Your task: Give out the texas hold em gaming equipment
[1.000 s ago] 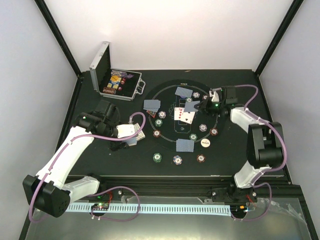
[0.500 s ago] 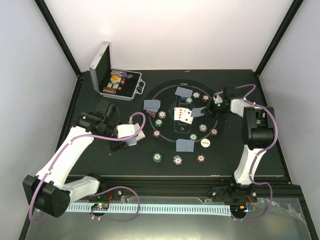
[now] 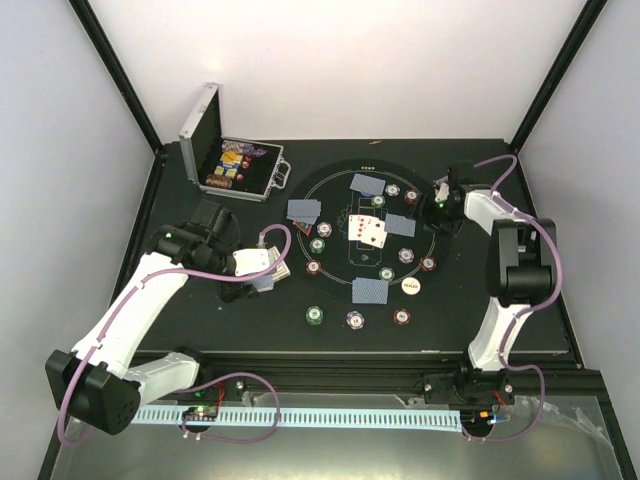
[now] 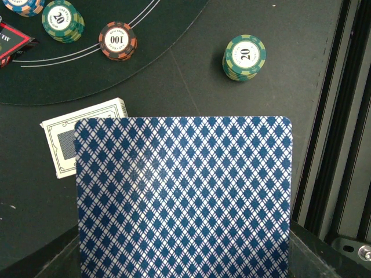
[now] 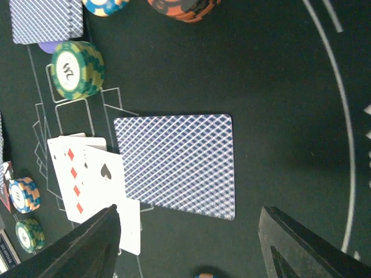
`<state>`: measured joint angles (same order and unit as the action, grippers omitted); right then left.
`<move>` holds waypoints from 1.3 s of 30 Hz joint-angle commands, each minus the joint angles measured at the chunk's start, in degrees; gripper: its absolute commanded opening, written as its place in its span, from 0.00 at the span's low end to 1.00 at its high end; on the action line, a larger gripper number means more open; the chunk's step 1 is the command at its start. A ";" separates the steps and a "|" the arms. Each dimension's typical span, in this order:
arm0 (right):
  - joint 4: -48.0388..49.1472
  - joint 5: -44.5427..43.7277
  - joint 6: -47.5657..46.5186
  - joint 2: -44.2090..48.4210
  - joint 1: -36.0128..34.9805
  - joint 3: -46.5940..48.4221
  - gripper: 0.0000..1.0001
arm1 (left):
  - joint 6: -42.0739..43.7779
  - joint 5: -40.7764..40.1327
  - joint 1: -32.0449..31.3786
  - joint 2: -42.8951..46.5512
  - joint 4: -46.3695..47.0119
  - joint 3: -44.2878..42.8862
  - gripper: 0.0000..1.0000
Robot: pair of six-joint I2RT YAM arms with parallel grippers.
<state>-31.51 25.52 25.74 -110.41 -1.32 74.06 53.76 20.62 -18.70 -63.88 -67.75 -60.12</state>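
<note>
Arms | right claw (image 5: 191,243) parted above card (image 5: 175,165) | left claw (image 3: 262,266) clamps second card (image 4: 182,197)

The top camera looks steeply down from behind the arm bases over the whole worktop (image 3: 200,320). Both wrist cameras sit close above it. The left, half blocked by a blue-backed card (image 4: 182,197), probably shares the green chip stack (image 4: 244,56) with the top view.

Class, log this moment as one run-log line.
left gripper: shut on blue diamond-backed playing card | right gripper: open, not touching face-down blue diamond-backed card
</note>
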 commanded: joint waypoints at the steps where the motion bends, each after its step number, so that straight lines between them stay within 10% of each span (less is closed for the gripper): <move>1: -2.80 -6.60 -0.66 8.42 -2.00 -1.62 0.69 | -0.01 1.70 0.33 0.28 -0.96 -1.66 0.02; 8: 4.97 0.94 6.74 20.64 -15.99 -11.41 0.80 | -0.14 1.77 0.33 0.29 -0.55 -1.67 0.02; 15: 36.02 11.39 30.40 29.03 -32.79 -25.05 0.90 | -0.14 2.20 0.32 -0.11 -0.37 -1.65 0.02; 39: 64.07 15.77 47.50 10.17 -53.58 -17.98 0.69 | -0.14 2.76 0.33 -0.64 -0.72 -2.03 0.02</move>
<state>27.27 39.94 71.02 -97.76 -54.26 53.30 53.76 21.32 -18.70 -64.40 -67.75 -60.25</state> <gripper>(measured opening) 0.704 0.655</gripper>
